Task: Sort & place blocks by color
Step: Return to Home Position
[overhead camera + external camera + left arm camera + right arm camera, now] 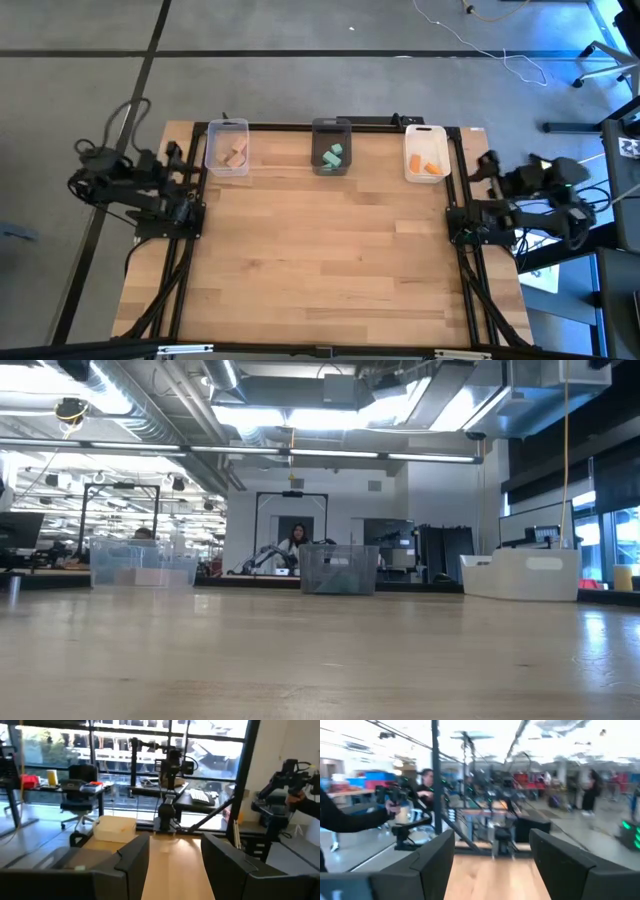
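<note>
Both arms are folded up at the tabletop's (320, 260) side edges, the left arm (135, 188) outside the left edge and the right arm (530, 195) outside the right edge, each about level with the tabletop's middle. The left hand (175, 856) points level across the wood toward the opposite arm, its two dark fingers standing partway apart with nothing between them. The right hand (492, 851) is posed the same way, facing across from the other side, fingers partway apart and holding nothing.

Past the bare planks, three bins stand in a row along the far edge, well apart from one another. The transparent bin (211, 150) on the left holds the tan blocks (236, 153), the clearest one lying with its long axis slanted. The dark bin (331, 124) in the middle holds the teal blocks (333, 155), one tilted with its long axis roughly toward the far edge. The white bin (425, 131) on the right holds the orange blocks (432, 167), one lying on a diagonal. How many lie in each bin cannot be told.

Beyond the tabletop, in the room, a person (296, 540) sits at a desk.
</note>
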### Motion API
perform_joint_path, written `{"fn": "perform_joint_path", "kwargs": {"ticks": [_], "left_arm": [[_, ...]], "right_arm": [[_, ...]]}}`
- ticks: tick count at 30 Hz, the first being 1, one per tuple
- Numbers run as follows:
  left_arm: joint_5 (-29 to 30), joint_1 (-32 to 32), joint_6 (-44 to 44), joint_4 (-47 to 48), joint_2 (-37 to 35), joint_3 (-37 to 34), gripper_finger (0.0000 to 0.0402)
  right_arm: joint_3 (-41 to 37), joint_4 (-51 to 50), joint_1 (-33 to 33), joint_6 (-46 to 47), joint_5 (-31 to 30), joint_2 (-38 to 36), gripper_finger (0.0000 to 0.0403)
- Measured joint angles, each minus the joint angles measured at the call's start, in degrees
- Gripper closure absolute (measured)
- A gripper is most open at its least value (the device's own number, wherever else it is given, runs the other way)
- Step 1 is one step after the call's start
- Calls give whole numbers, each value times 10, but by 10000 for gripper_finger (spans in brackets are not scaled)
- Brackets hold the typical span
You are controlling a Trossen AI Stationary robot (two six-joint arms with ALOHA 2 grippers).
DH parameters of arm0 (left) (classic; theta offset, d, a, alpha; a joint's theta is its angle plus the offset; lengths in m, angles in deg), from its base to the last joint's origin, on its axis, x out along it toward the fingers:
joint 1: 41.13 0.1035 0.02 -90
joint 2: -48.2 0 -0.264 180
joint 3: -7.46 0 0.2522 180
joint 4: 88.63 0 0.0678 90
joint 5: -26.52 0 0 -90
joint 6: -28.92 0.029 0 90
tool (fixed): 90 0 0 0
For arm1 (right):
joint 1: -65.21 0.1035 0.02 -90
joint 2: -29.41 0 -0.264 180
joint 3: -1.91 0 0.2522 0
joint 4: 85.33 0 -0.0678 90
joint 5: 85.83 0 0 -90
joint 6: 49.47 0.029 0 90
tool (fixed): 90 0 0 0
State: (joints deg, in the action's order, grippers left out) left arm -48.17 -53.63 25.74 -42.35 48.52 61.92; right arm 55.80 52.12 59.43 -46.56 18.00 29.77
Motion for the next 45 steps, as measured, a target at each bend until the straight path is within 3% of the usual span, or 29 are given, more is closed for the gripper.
{"fn": "perform_joint_path", "kwargs": {"ticks": [5, 18, 23, 33, 45], "left_arm": [[-11, 0, 23, -100, 0, -78, 232], [5, 0, 22, -169, 0, -187, 232], [6, 0, 21, -203, 0, -216, 232], [21, 0, 5, -203, 0, -260, 232], [37, 0, 15, -255, 0, -332, 232]], "right_arm": [[-106, 109, 0, -1, 27, 0, 143], [-271, 253, 0, 46, 32, 0, 144], [-312, 295, 0, 58, 58, 0, 144], [-394, 355, 0, 56, 38, 0, 144], [-397, 323, 0, 28, -3, 2, 144]]}}
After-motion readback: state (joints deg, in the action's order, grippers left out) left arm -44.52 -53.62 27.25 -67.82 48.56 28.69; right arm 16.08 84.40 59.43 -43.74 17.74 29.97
